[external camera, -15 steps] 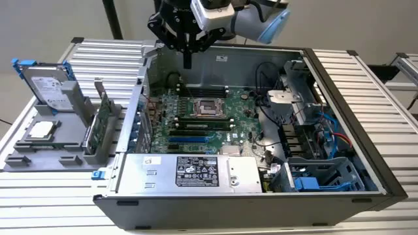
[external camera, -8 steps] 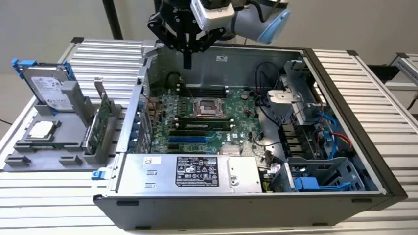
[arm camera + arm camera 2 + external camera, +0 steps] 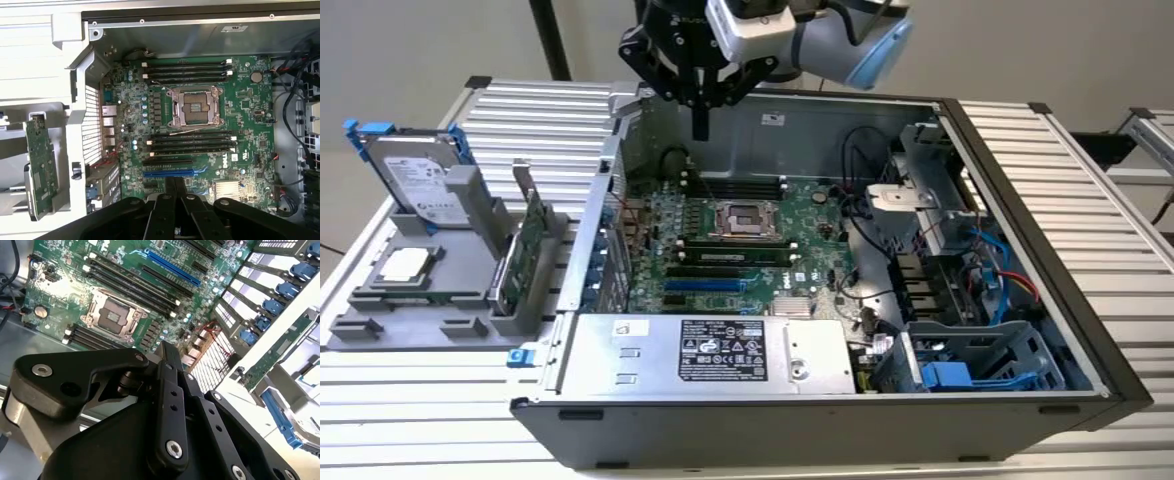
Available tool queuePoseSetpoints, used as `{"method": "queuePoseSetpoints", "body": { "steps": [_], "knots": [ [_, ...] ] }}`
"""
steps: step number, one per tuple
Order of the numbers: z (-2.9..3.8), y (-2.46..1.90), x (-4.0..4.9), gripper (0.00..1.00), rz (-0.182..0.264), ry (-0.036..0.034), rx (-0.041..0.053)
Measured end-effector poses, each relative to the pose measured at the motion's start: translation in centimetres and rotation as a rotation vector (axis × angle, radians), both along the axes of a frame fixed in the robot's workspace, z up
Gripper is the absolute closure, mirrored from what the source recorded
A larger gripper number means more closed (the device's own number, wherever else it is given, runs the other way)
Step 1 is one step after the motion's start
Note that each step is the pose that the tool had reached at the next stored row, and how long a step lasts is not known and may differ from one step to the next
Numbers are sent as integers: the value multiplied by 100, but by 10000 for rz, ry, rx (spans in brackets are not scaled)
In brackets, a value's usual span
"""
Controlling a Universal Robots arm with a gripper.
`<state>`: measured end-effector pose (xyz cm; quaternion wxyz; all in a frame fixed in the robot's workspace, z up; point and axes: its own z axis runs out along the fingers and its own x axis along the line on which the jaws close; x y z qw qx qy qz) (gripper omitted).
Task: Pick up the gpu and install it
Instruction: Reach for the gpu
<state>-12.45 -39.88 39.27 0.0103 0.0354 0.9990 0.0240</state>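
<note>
Gpu: stands on edge in the grey rack on the bench, outside the case, at the exterior view's left.
Pincer: clenched on nothing, above the case's far side, well apart from the gpu.
Blue slot: bare on the motherboard.
Progress: by my judgement nothing is done; pick-up and fitting both remain.

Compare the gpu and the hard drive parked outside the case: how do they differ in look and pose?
The gpu is a thin green circuit card; the hard drive is a thicker silver block with blue rails. The gpu stands on its long edge right beside the case; the hard drive stands on end farther from it, toward the exterior view's left. Both sit in the grey holder outside the case, clear of the gripper.
</note>
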Motion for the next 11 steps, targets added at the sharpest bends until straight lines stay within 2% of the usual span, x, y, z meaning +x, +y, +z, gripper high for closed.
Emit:
{"method": "queuePoseSetpoints", "body": {
  "steps": [11],
  "knots": [
    [-1, -3, -152, 100, 0, -1, 1]
  ]
}}
